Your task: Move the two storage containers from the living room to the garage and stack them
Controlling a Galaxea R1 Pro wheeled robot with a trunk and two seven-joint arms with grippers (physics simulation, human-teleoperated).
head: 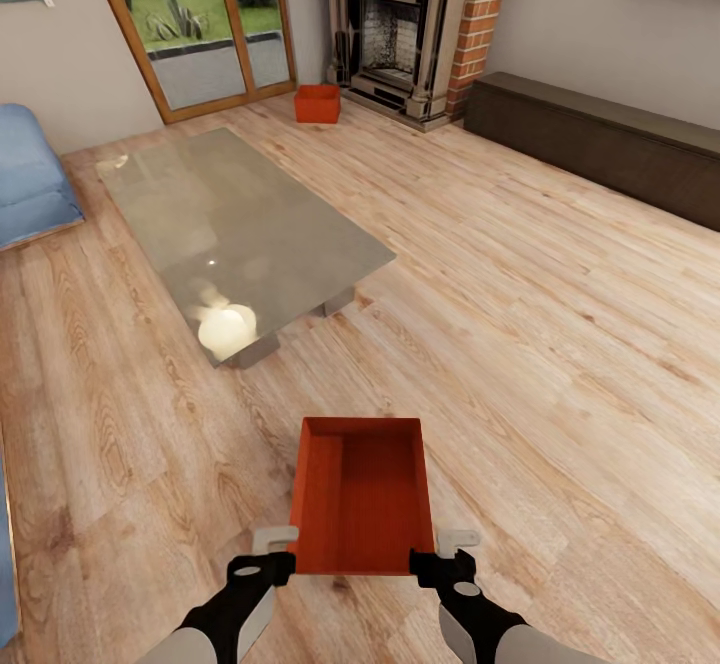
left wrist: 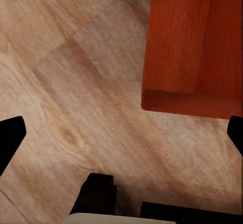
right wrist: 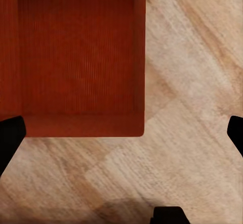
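One orange-red storage container (head: 362, 499) sits lidless on the living room's wood-plank floor, just in front of me. My left gripper (head: 272, 554) hovers at its near left corner and my right gripper (head: 447, 552) at its near right corner. The left wrist view shows the container's corner (left wrist: 197, 47) beyond the left gripper (left wrist: 124, 138), whose fingers stand wide apart over bare planks. In the right wrist view the bin (right wrist: 76, 52) lies likewise ahead of the open right gripper (right wrist: 121, 138). The other storage container (head: 317, 104) rests far off by the fireplace.
A grey glass-topped low table (head: 240, 234) stands ahead to the left. The brick fireplace (head: 395, 24) and wood-framed glass doors (head: 200, 24) line the far wall. A dark low cabinet (head: 600, 144) runs along the right, and a blue sofa (head: 30, 184) sits at the left.
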